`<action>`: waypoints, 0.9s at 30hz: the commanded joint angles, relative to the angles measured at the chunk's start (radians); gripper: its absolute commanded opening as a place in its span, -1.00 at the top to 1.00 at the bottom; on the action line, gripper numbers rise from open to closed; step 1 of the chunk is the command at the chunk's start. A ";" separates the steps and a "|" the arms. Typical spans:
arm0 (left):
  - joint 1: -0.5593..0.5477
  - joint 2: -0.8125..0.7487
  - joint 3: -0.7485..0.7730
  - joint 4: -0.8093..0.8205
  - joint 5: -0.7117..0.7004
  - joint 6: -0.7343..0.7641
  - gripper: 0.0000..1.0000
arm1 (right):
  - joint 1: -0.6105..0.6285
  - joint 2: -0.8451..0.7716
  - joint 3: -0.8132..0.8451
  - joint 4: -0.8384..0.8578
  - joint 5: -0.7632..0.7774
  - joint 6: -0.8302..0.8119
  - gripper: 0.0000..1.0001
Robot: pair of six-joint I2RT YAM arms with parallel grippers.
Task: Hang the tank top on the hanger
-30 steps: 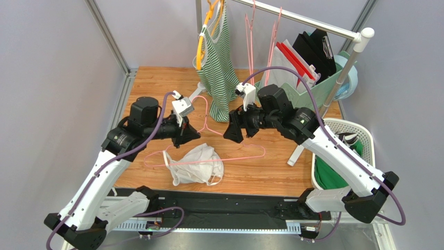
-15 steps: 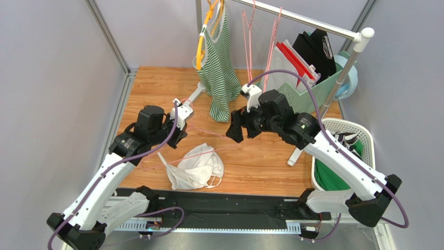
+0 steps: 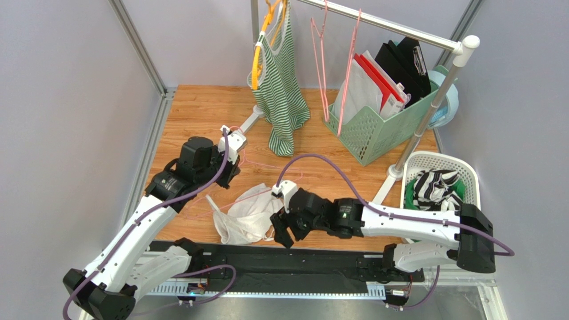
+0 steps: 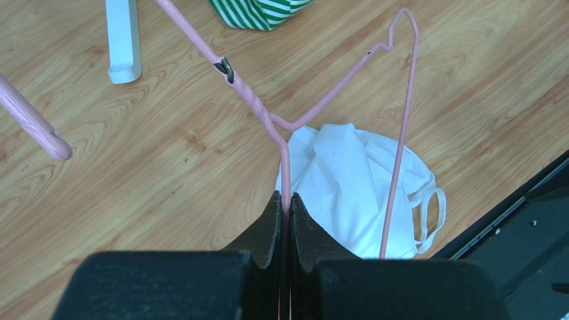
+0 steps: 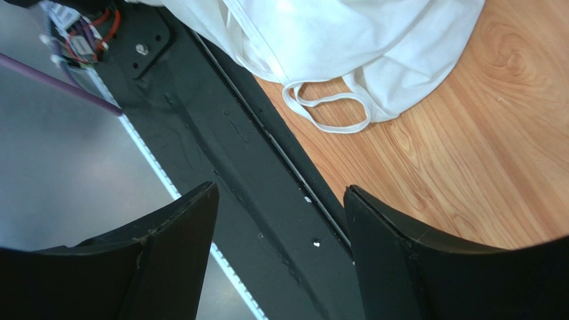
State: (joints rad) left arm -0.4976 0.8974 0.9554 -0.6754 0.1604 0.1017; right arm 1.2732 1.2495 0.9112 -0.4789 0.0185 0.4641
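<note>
- Camera overhead: the white tank top (image 3: 244, 215) lies crumpled on the wooden table (image 3: 200, 110) near its front edge, with the right pincer (image 3: 280, 233) just beside it.
- Left wrist: the left pincer (image 4: 284, 203) is clamped tight on the pink wire hanger (image 4: 285, 167), whose frame crosses over the tank top.
- Right wrist: the right pincer gapes wide, holding nothing, over the black rail (image 5: 254, 160); a tank top strap lies just ahead.
</note>
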 commanded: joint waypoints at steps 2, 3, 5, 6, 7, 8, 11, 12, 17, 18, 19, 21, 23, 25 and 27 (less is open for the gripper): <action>0.001 -0.017 -0.003 0.080 -0.021 -0.069 1.00 | 0.083 0.042 -0.064 0.233 0.132 -0.027 -0.37; 0.001 -0.021 -0.010 0.112 -0.022 -0.079 1.00 | 0.089 0.059 -0.067 0.238 0.149 -0.042 -0.31; 0.004 -0.028 0.002 0.111 -0.024 -0.083 1.00 | 0.109 0.122 -0.058 0.234 0.167 -0.076 -0.27; 0.004 -0.031 0.006 0.100 -0.035 -0.082 1.00 | 0.115 0.143 -0.054 0.230 0.199 -0.082 -0.26; 0.005 -0.047 -0.010 0.111 -0.053 -0.082 1.00 | 0.117 0.175 -0.049 0.235 0.198 -0.090 -0.25; 0.007 -0.058 -0.021 0.118 -0.053 -0.085 1.00 | 0.124 0.194 -0.038 0.238 0.189 -0.094 -0.19; 0.008 -0.095 -0.043 0.123 -0.050 -0.092 1.00 | 0.141 0.243 -0.020 0.263 0.187 -0.126 -0.19; 0.008 -0.104 -0.046 0.122 -0.059 -0.092 1.00 | 0.144 0.255 -0.015 0.266 0.192 -0.131 -0.19; 0.008 -0.138 -0.047 0.114 -0.127 -0.089 1.00 | 0.152 0.306 -0.001 0.307 0.248 -0.169 -0.19; 0.008 -0.144 -0.047 0.112 -0.131 -0.089 1.00 | 0.152 0.309 -0.005 0.321 0.258 -0.177 -0.19; 0.008 -0.152 -0.049 0.111 -0.133 -0.089 1.00 | 0.152 0.314 -0.005 0.329 0.264 -0.189 -0.19; 0.008 -0.161 -0.052 0.108 -0.137 -0.092 1.00 | 0.150 0.340 0.000 0.332 0.267 -0.214 -0.19; 0.008 -0.170 -0.055 0.106 -0.148 -0.092 1.00 | 0.152 0.356 0.005 0.326 0.256 -0.222 -0.17; 0.010 -0.170 -0.055 0.106 -0.154 -0.092 1.00 | 0.149 0.364 -0.006 0.341 0.248 -0.219 -0.15; 0.010 -0.166 -0.056 0.103 -0.147 -0.095 1.00 | 0.144 0.364 -0.024 0.377 0.225 -0.214 -0.14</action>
State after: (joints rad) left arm -0.4946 0.7368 0.9012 -0.6014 0.0246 0.0235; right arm 1.4193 1.6077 0.8818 -0.2031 0.2417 0.2714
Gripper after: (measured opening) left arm 0.017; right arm 0.577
